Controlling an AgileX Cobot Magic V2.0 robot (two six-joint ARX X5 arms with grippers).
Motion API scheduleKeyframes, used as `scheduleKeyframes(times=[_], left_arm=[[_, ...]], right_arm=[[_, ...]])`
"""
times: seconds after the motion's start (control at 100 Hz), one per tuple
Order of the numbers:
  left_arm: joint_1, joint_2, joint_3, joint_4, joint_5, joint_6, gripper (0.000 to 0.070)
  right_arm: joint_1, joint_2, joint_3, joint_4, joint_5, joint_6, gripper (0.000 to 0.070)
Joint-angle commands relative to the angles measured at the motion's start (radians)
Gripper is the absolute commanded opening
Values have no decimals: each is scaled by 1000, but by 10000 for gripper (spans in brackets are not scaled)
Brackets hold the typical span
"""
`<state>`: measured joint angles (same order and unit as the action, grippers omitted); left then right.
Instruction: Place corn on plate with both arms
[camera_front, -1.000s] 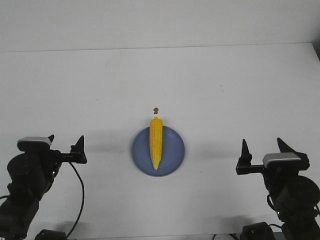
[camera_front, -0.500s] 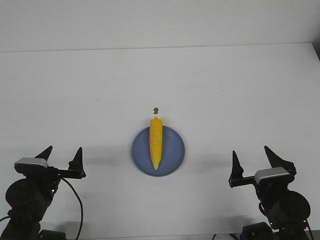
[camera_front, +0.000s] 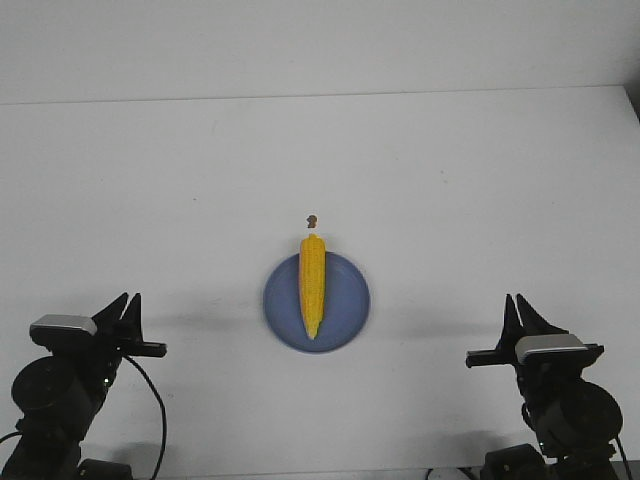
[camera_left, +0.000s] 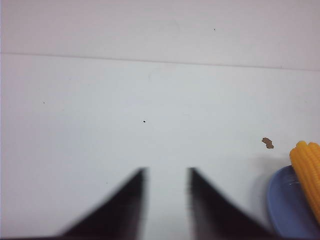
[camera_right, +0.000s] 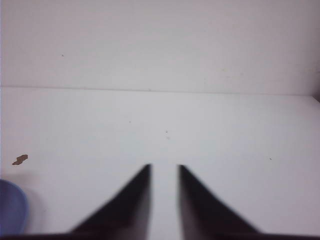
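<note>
The yellow corn (camera_front: 312, 285) lies lengthwise on the blue-lavender plate (camera_front: 350, 318) at the table's middle, its pointed end toward me. The blunt end overhangs the far rim. My left gripper (camera_front: 130, 298) hangs near the front left, well apart from the plate, almost shut with a narrow gap and empty. My right gripper (camera_front: 517, 300) is at the front right, likewise almost shut and empty. The left wrist view shows the left gripper (camera_left: 166, 170), the corn (camera_left: 307, 170) and the plate (camera_left: 287, 210) at its edge. The right wrist view shows the right gripper (camera_right: 164, 166) and the plate's rim (camera_right: 10, 210).
A small brown speck (camera_front: 312, 219) lies on the white table just beyond the corn's blunt end; it also shows in the left wrist view (camera_left: 268, 143) and the right wrist view (camera_right: 20, 160). The table's far edge meets a white wall.
Both arms have drawn back and lowered toward the front edge. Both grippers' fingers have closed from wide open to a narrow gap. The corn and plate have not moved.
</note>
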<state>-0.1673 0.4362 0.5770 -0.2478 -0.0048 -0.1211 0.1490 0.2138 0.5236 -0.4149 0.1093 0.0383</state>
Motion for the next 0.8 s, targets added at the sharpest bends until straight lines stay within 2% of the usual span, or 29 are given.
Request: scheduleKeyframes(times=[0.0,0.79], left_arm=[[0,1,10,7,-5,5,9],[0,-8,11,11,-3,4,12]], right_arm=[[1,1,9,10,3,-3,0],[1,1,9,11,3,-3,0]])
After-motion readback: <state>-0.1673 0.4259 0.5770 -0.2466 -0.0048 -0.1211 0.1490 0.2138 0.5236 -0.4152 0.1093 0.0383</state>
